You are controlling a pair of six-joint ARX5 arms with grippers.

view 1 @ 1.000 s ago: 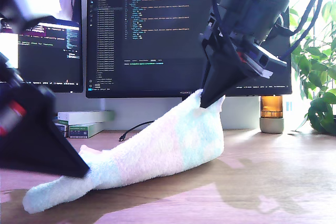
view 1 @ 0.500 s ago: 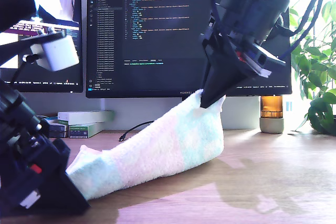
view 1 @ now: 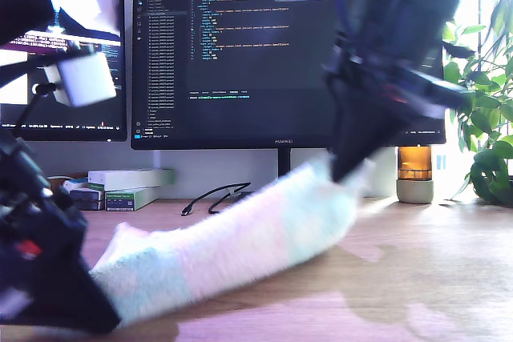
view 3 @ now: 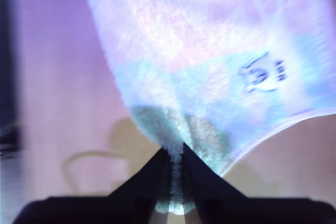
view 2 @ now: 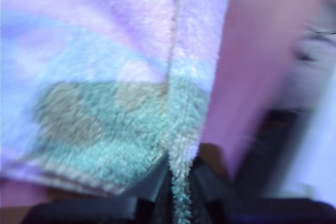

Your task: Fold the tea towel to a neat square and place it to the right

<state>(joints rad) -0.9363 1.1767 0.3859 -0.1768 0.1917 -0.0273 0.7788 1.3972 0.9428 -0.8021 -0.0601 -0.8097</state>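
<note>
The tea towel [view 1: 232, 238], fluffy, pale mint and pink, stretches as a slanting band over the wooden table [view 1: 417, 270]. My first gripper [view 1: 343, 172] holds its raised end at the exterior view's right, and that arm is blurred by motion. In the first wrist view the jaws [view 2: 178, 169] are shut on a folded towel edge [view 2: 105, 77]. My second gripper [view 1: 108, 318] sits low at the exterior view's left on the towel's lower end. In the second wrist view it [view 3: 176, 156] is shut on a towel corner [view 3: 210, 51] near a small dark printed mark.
A large monitor [view 1: 232, 54] and a second screen [view 1: 72, 78] stand behind. White flat boxes [view 1: 128, 178] lie at the exterior view's back left. A black cable [view 1: 216, 198] lies behind the towel. An amber jar [view 1: 414, 174] and a plant [view 1: 489, 142] stand at the right.
My second gripper came down onto the towel's lower end at the exterior view's left. My first gripper has shifted right with the raised end, stretching the towel and uncovering more cable.
</note>
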